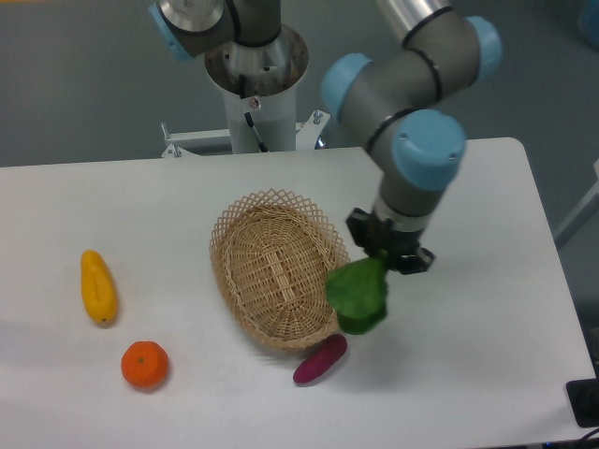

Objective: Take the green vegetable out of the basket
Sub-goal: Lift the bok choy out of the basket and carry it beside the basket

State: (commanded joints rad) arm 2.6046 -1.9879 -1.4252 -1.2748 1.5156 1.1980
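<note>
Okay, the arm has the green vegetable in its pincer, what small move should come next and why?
Probably carry it a little farther right, over bare table. The pincer holds the green vegetable hanging just past the basket rim, and the purple vegetable lies close below its leaves.

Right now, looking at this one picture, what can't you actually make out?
- The claw: its tips are hidden by the green vegetable and the wrist above.
- The vegetable's stalk end: covered by the claw.
- The dark object at the lower right: cut off by the picture edge.
</note>
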